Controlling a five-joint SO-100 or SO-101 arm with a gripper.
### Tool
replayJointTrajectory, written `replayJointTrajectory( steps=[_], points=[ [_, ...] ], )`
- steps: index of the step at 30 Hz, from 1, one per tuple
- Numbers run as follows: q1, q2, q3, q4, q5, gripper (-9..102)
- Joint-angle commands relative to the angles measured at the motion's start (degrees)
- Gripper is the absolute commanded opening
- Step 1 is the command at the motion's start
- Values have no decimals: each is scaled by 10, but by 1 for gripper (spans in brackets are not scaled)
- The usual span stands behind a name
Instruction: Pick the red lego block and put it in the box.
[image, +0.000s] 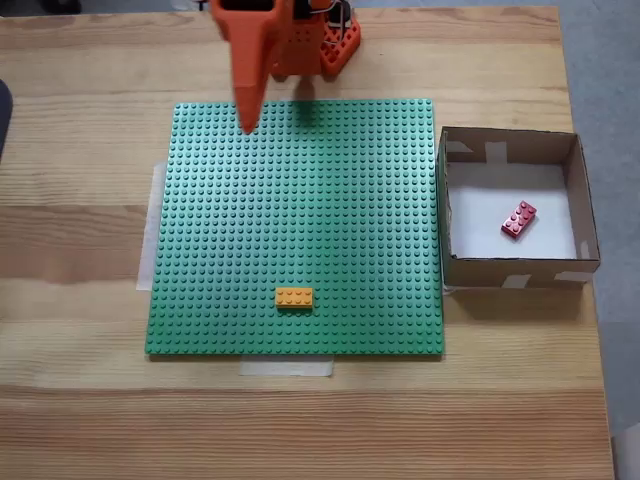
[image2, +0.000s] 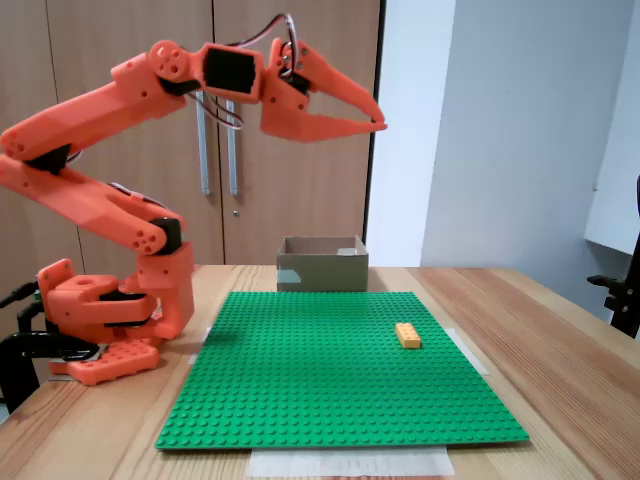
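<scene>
Your red brick (image: 518, 219) lies inside the box (image: 509, 269), flat on the white floor, turned at a slant and sitting toward the right half, apart from every wall. In the view from above, the box stands on the table (image: 80, 250) just beside the right edge of the green studded plate (image: 300, 200), its brown walls patched with pale tape. In the side-on view the box (image2: 322, 270) stands beyond the far edge of the plate (image2: 330, 370), and its walls hide the brick.

Your tool (image2: 378, 124) hangs high in the air above the plate, well clear of everything, held roughly level with its tip pointing right in that view. Its two fingers meet at the tip, so it looks closed, and it has hold of nothing. From above, the tool (image: 248, 125) shows as a long orange wedge over the plate's upper left part.

An orange brick (image: 294, 297) rests on the plate near its lower edge in the view from above, well apart from both the tool and the box. The arm's base (image2: 100, 310) sits on the table left of the plate in the side-on view.
</scene>
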Motion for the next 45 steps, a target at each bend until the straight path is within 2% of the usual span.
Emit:
replayJointTrajectory(
  steps=[1, 11, 20, 25, 39, 45],
  points=[
    [9, 57, 37, 2, 9, -1],
    [-8, 226, 219, 57, 44, -1],
    [0, 307, 324, 93, 11, -1],
    [0, 307, 359, 93, 5, -1],
    [21, 308, 504, 23, -11, -1],
    [30, 308, 509, 60, -20, -1]
  ],
)
